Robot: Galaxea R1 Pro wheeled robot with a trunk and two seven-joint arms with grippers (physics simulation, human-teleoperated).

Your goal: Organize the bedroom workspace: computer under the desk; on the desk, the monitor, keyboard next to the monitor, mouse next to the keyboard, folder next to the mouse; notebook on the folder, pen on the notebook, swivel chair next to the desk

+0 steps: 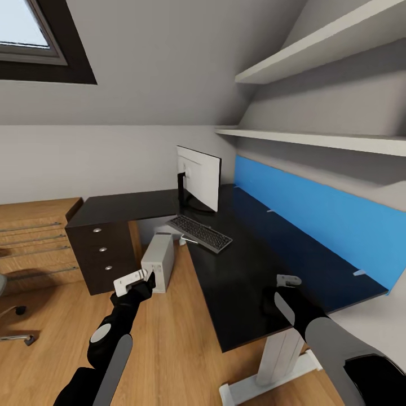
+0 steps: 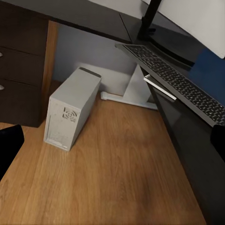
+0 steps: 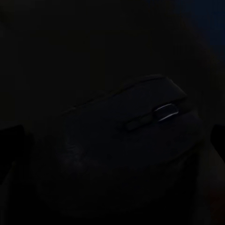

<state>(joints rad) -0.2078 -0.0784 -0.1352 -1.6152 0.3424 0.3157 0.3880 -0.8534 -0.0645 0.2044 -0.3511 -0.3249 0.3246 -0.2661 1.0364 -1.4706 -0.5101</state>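
The right gripper (image 1: 280, 292) sits low on the desk (image 1: 242, 270) over the mouse (image 3: 122, 140), which lies between its fingers; whether it grips, I cannot tell. The left gripper (image 1: 134, 282) hovers near the computer (image 1: 158, 262) on the floor; its jaws are unclear too. 1 keyboard (image 1: 200, 232) lies before 1 monitor (image 1: 198, 176), 3 drawer knobs (image 1: 102, 248) at left

My desk (image 1: 242, 282) has a glossy black top, white legs and dark drawers with silver knobs. The monitor (image 1: 198, 176) shows its white back; the keyboard (image 1: 200, 232) is black. The computer (image 1: 158, 262) is pale grey-white. A bright blue panel (image 1: 316, 220) lines the wall. The floor (image 1: 163, 349) is warm wood grain.
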